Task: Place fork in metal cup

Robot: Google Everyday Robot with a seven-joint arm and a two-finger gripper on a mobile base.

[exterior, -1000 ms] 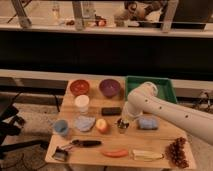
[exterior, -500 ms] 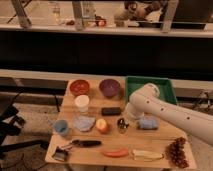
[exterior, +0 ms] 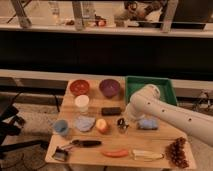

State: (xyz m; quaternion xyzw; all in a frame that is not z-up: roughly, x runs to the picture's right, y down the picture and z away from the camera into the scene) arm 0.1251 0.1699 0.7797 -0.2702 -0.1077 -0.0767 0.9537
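The metal cup (exterior: 121, 124) is a small dark shiny cylinder at the middle of the wooden table (exterior: 165, 135), between an orange fruit (exterior: 102, 125) and a blue sponge (exterior: 148, 123). My white arm reaches in from the right. My gripper (exterior: 122, 119) hangs right over the cup, its tip at the cup's rim. The fork does not show on its own; it may be hidden at the gripper and the cup, but I cannot tell.
A red bowl (exterior: 79, 87), a purple bowl (exterior: 109, 87) and a green tray (exterior: 150, 85) stand at the back. A white cup (exterior: 81, 102), a black block (exterior: 111, 111), a light-blue cup (exterior: 61, 127), a grey cloth (exterior: 85, 123), a black-handled tool (exterior: 85, 143), a red vegetable (exterior: 116, 153), a pale yellowish object (exterior: 146, 155) and grapes (exterior: 177, 152) fill the table.
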